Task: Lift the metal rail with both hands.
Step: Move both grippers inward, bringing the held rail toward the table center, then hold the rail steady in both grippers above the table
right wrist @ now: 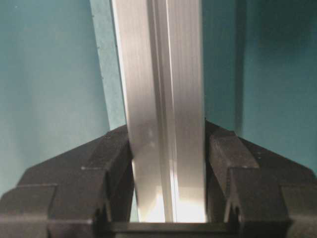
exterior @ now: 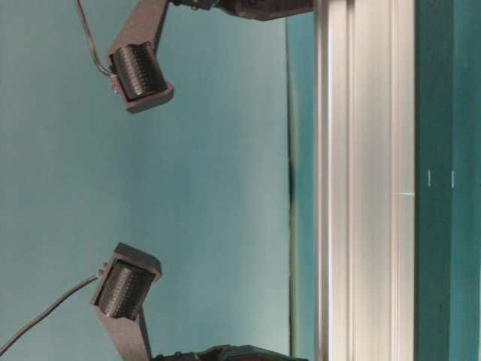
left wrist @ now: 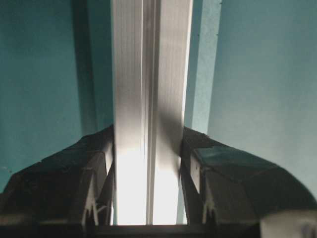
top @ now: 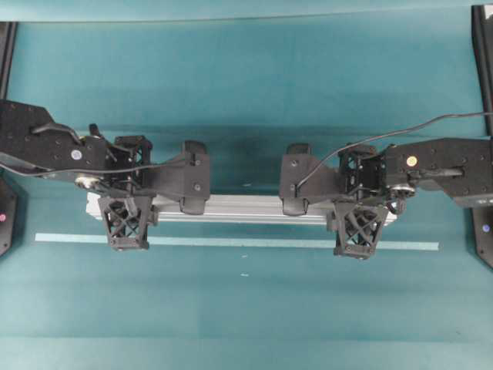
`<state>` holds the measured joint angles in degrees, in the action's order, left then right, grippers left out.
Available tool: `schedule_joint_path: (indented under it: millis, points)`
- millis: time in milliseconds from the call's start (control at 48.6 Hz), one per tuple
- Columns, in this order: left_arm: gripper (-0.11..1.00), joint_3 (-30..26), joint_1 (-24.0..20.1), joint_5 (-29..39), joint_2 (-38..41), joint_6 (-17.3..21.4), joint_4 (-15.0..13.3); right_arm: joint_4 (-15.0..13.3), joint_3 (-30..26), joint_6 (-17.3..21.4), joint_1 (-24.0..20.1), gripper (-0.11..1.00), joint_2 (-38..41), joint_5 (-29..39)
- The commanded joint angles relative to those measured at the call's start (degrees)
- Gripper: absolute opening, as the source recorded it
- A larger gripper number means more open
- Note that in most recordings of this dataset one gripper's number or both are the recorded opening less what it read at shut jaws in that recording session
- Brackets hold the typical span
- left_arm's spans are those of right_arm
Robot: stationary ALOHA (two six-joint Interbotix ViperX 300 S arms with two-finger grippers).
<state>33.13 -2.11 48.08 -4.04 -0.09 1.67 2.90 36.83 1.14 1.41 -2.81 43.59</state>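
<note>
The metal rail (top: 243, 208), a long grooved silver bar, lies left to right across the middle of the teal table. My left gripper (top: 194, 202) is shut on it left of centre, and my right gripper (top: 295, 202) is shut on it right of centre. In the left wrist view the rail (left wrist: 148, 74) runs straight out between the black jaws of the left gripper (left wrist: 147, 163), which press on both its sides. The right wrist view shows the same: the rail (right wrist: 158, 64) is clamped in the right gripper (right wrist: 168, 163). Its shadow falls apart from it, so it looks raised. The table-level view shows the rail (exterior: 364, 180) close up.
A thin pale tape strip (top: 231, 241) lies on the table (top: 246, 308) just in front of the rail, parallel to it. Black frame posts (top: 481, 46) stand at the table's far corners. Both arm bodies (top: 46, 142) reach in from the sides.
</note>
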Motion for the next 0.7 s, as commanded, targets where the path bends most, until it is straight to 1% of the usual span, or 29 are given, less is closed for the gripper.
schedule_joint_path:
  millis: [0,206,473,679]
  points:
    - [0.31,-0.70,0.18,-0.44,-0.35,-0.62,0.00,0.18,-0.09,0.09,-0.97,0.40,0.44,-0.88]
    - [0.31,-0.53,0.62,-0.97,-0.09,-1.32,0.00,0.26,0.70,0.35,-2.11,0.40,1.41,-2.20]
    - [0.31,-0.09,1.58,-3.16,0.79,-2.99,0.00,0.00,1.67,0.18,-2.02,0.40,1.67,-3.96]
    - [0.31,0.88,1.93,-4.48,1.58,-3.34,0.00,0.00,1.85,0.18,-2.02,0.40,2.55,-4.92]
